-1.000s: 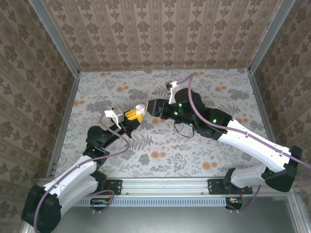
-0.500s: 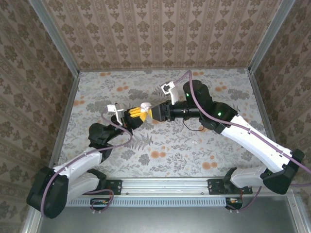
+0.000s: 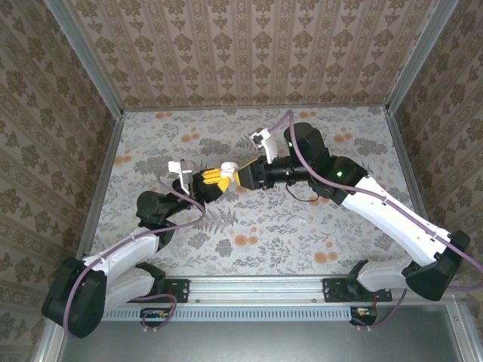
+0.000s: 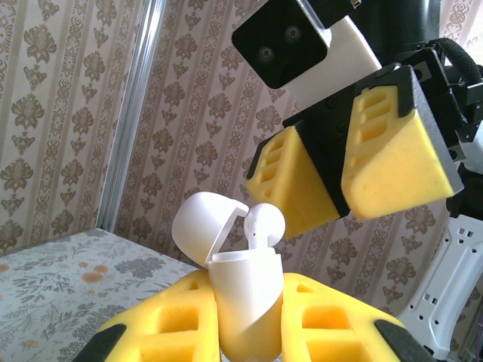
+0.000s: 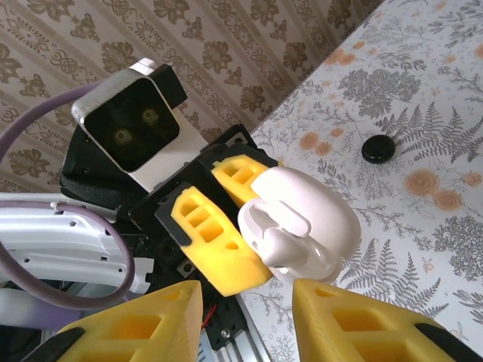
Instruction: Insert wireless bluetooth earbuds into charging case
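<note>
My left gripper is shut on the white charging case and holds it upright above the table. The case lid is hinged open. A white earbud sits in the case, its round head sticking out of the top. My right gripper hangs just above and beyond the earbud, open, with nothing between its yellow pads. In the right wrist view the case and earbud lie just ahead of my right gripper, and the left gripper's pads clamp the case.
A small black round piece lies on the floral table beyond the case. A tiny pale speck rests on the table under the right arm. Patterned walls close in the left, back and right sides.
The right gripper swung round to face the left gripper, closed in on the case top and narrowed its jaws. The left gripper kept hold of the case and shifted slightly.
</note>
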`<state>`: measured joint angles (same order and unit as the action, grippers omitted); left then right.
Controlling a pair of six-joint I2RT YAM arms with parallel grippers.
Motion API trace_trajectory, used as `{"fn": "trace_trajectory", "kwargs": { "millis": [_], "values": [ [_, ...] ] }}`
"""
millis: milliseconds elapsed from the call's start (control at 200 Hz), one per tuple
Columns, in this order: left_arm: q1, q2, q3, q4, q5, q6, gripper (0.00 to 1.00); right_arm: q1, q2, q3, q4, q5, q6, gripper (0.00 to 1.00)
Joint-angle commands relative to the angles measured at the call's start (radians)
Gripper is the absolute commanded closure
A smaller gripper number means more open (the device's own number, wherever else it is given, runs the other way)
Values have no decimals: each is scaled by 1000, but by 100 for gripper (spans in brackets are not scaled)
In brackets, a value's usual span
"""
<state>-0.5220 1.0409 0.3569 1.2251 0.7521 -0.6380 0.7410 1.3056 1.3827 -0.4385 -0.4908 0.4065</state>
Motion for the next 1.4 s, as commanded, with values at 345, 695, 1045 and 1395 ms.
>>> {"fn": "trace_trajectory", "kwargs": {
  "millis": [345,695,1045,1395],
  "values": [
    [-6,7,34,53,22,-23,100,-3,39,61,-31,-11,-11,65],
    [-13,15,44,53,27,-23,100,-10,64,86,-46,15,-10,62],
    [-15,30,48,51,33,-21,100,-19,80,125,-63,-2,19,64],
    [-16,32,50,-7,27,44,100,-19,111,192,-206,98,119,54]
  ]
}}
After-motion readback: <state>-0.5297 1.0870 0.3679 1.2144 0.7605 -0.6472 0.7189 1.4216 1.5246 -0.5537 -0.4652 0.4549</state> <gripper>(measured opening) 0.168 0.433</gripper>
